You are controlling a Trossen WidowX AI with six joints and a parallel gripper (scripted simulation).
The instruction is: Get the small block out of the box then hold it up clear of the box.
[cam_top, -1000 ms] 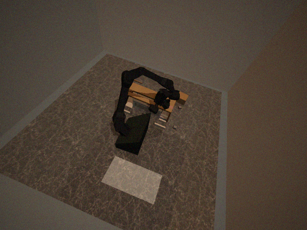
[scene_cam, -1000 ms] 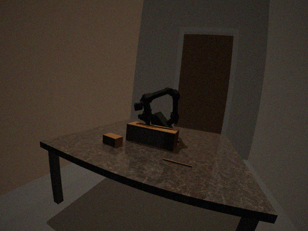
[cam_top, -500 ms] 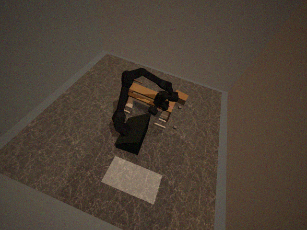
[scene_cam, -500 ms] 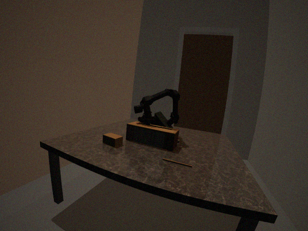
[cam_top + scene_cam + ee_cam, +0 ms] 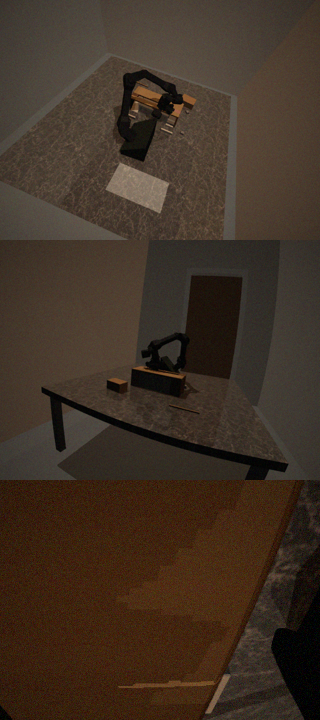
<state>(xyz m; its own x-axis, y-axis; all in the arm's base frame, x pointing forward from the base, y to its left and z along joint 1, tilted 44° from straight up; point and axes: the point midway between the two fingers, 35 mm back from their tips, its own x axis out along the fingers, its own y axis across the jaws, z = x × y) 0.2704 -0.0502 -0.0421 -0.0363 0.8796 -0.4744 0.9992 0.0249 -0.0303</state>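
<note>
The wooden box (image 5: 144,93) (image 5: 157,382) stands on the table (image 5: 85,155) (image 5: 219,420); its broad wooden face (image 5: 100,580) fills most of the wrist view. My gripper (image 5: 163,112) (image 5: 152,366) is open, low over the top and front edge of the box near one end, with nothing between its fingers. The wrist view shows one dark finger at the right and a bit of the other at the lower left. Whether the fingers touch the box I cannot tell. I cannot make out the small block; the arm and box hide much of the shelf.
A separate wooden block (image 5: 189,101) (image 5: 117,385) stands beyond one end of the box. A thin stick (image 5: 142,84) (image 5: 184,408) lies behind it. Two small pieces, one nearer (image 5: 181,132) and one farther (image 5: 187,111), lie beside the box. A dark slab (image 5: 140,139) stands by the arm's base.
</note>
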